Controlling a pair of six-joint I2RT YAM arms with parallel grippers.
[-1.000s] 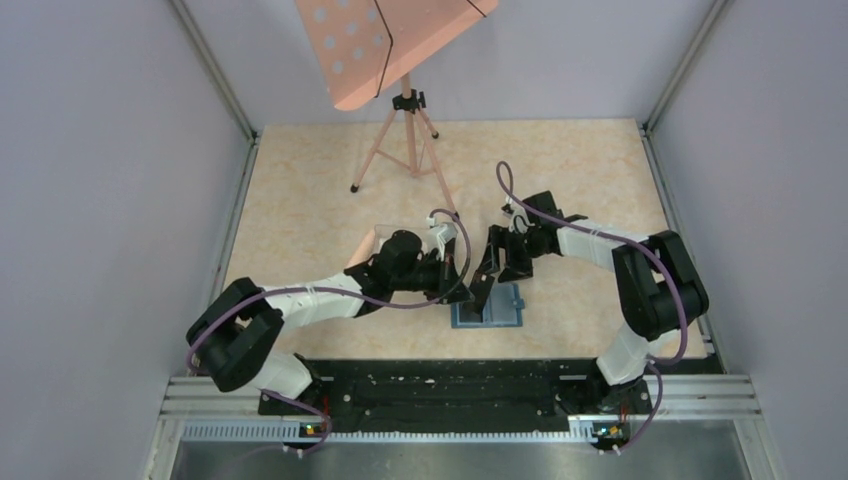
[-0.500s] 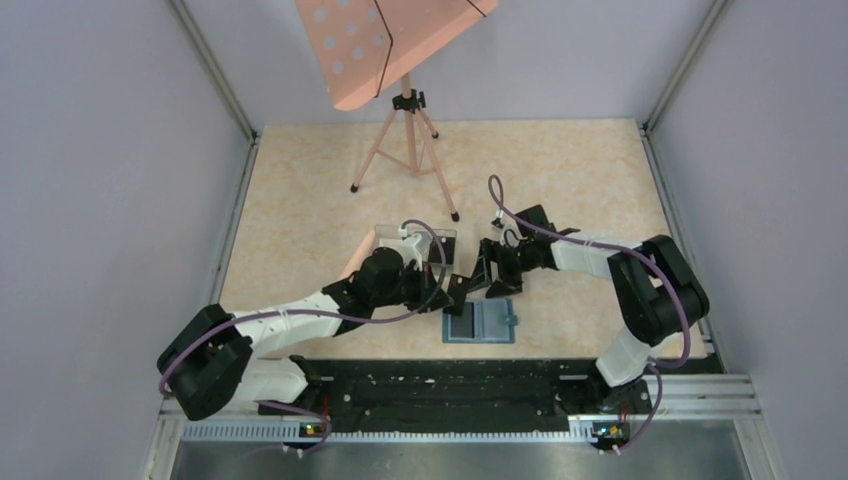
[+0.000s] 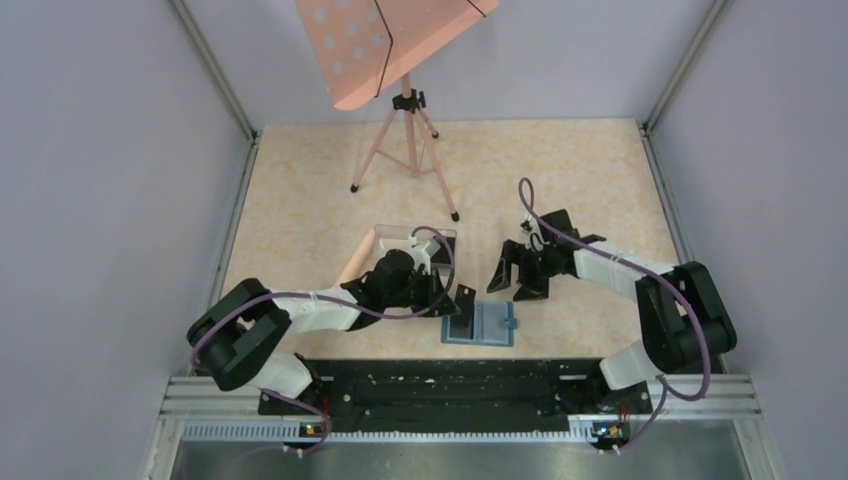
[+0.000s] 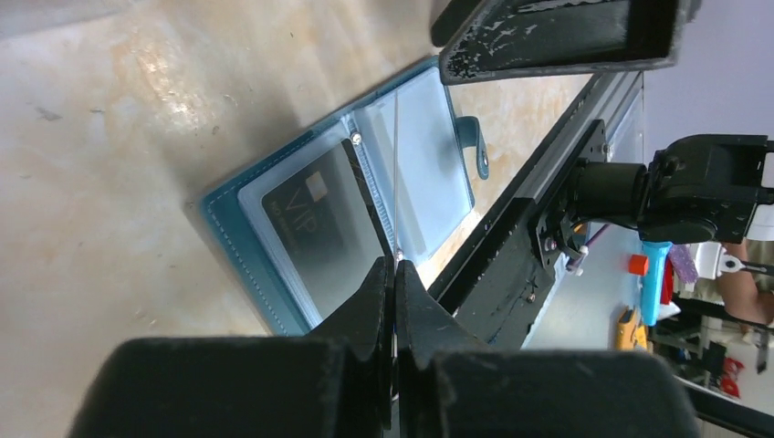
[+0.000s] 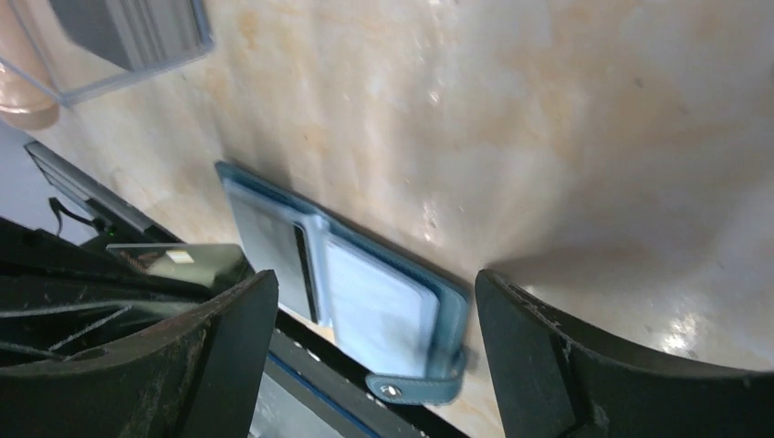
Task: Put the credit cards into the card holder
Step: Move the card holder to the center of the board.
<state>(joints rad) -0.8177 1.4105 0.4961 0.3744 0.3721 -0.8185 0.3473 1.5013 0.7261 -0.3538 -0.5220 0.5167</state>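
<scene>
The teal card holder (image 3: 490, 324) lies open on the table near the front edge. It also shows in the left wrist view (image 4: 420, 173) and the right wrist view (image 5: 374, 306), snap tab toward the front rail. One black credit card (image 4: 315, 224) sits in its left pocket. My left gripper (image 3: 462, 303) is shut on another black card (image 5: 169, 260), held on edge just above that left half; in the left wrist view the gripper (image 4: 395, 265) shows this card as a thin line. My right gripper (image 3: 520, 272) is open and empty, behind the holder, apart from it.
A clear plastic box (image 3: 415, 243) with a dark stack of cards (image 5: 128, 32) stands behind my left arm. A peach music stand on a tripod (image 3: 405, 120) stands at the back. The black front rail (image 3: 450, 385) runs just in front of the card holder.
My right gripper has drawn back to the right, away from the card holder. My left gripper has come down and forward with its card over the holder's left half. The holder shifted slightly left.
</scene>
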